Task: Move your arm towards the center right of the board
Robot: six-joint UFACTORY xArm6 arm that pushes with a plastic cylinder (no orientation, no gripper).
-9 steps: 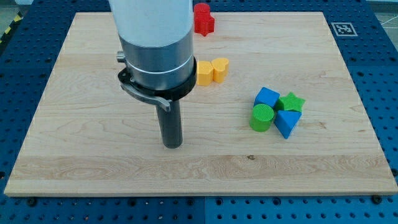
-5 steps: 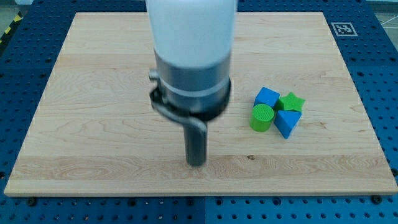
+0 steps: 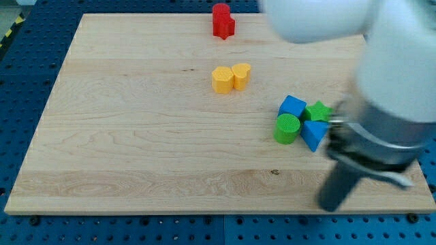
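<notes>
1. While blurred, my tip rested on the board at five o'clock from the blue triangular block, touching nothing; it is a bare rod with no claw.
2. That block clustered with the green cylinder, blue cube and green star.

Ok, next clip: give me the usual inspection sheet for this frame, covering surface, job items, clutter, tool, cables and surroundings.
Surface: pale wooden board, flat, no damage seen.
Job's things: none specific; the target is the board's centre right, where the blue and green cluster sits.
Clutter: two red blocks touching at the view's top; two yellow blocks touching, one heart-shaped; blue block, green star, green cylinder and blue triangular block packed together.
Tool: my tip is motion-blurred, near the board's bottom right edge, below and right of the cluster, not touching any block.
Cables: nothing seen.
Surroundings: blue perforated table; a fiducial marker on it, off the board's top right corner, now hidden by my arm.
</notes>
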